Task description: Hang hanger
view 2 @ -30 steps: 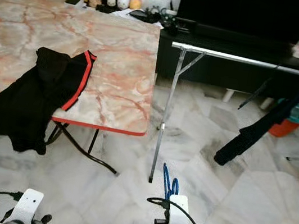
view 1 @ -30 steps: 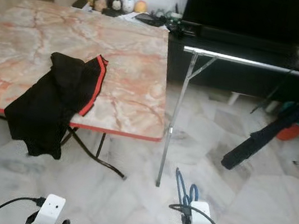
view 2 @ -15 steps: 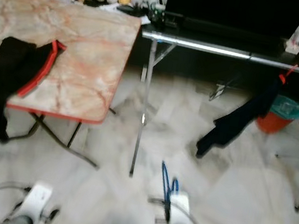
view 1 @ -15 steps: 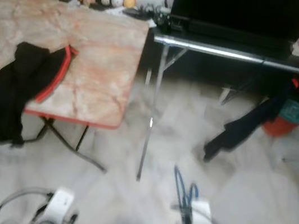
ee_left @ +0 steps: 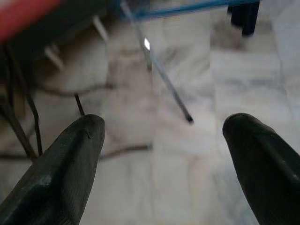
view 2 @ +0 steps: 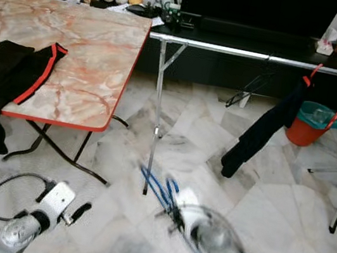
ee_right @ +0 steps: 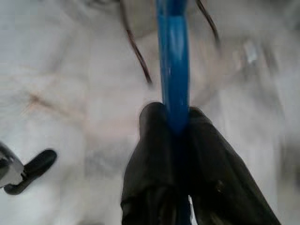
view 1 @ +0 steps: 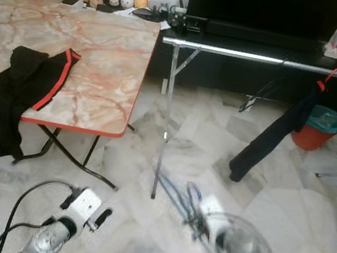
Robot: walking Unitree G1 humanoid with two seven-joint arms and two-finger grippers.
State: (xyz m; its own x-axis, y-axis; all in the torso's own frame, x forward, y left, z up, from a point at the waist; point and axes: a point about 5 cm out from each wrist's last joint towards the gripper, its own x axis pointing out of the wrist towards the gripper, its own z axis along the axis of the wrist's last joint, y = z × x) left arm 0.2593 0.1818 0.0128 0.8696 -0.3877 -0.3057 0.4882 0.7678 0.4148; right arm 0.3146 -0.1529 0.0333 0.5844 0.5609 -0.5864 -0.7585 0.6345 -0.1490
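Carrying the blue plastic hanger [ee_right: 173, 56] pinched between its two black fingers, the right gripper [ee_right: 176, 124] hangs low over the marble floor, blurred in the head views, so the step in hand looks like bringing the hanger and the left gripper together; the silver metal clothes rail [view 1: 244, 54] runs well ahead of and above the right gripper. The left gripper [ee_left: 164, 140] moves beside it, fingers spread wide and empty. Next, the left gripper likely must take hold of the hanger.

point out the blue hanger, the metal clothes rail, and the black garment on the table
blue hanger [ee_right: 173, 61]: right wrist view, bar above the fingers.
metal clothes rail [view 1: 231, 52]: left eye view, horizontal bar.
black garment [view 1: 8, 88]: left eye view, middle of the cloth.
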